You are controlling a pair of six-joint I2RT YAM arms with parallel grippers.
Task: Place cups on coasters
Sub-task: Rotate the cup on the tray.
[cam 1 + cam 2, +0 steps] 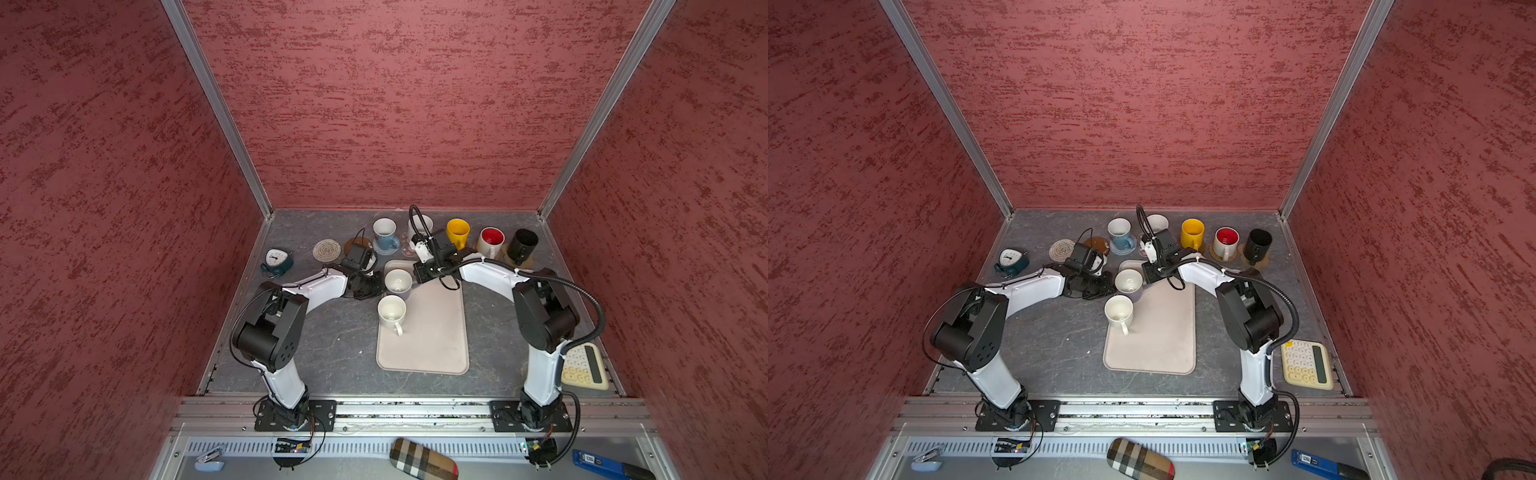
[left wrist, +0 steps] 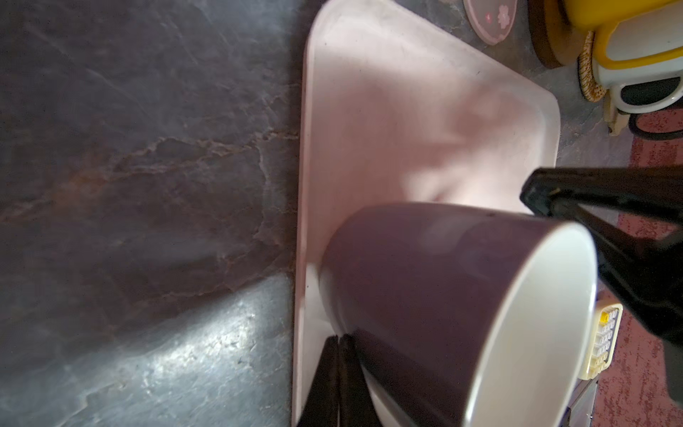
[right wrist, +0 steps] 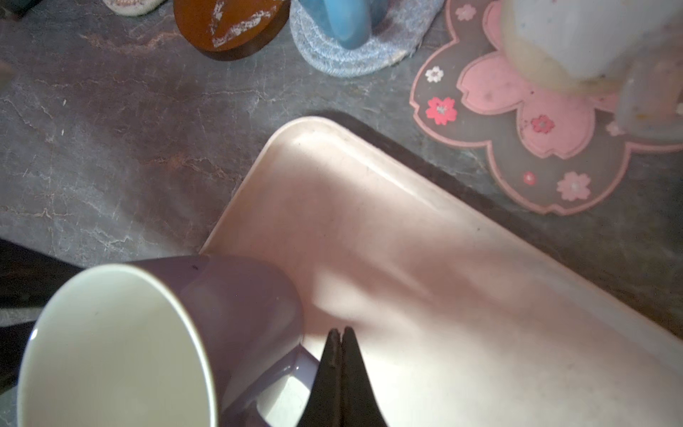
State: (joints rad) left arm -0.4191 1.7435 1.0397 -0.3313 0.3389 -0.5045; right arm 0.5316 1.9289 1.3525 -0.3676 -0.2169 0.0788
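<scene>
Lavender mug (image 3: 236,295) sits on the corner of the tray (image 3: 443,295) between left gripper (image 2: 338,338) and right gripper (image 3: 340,332), both pinched shut on nothing, the right one beside the handle (image 3: 281,377); glazed ceramic, likely rigid, slick, breakable: grasp handle or rim wall.

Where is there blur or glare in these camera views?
Left wrist view: glare on the dark tabletop, and the lavender mug is soft from closeness. Right wrist view: the white mug on the pink flower coaster is blurred. Both top views: sharp throughout.

lavender mug (image 2: 425,295) cropped, white mug (image 3: 591,37) blurred
</scene>
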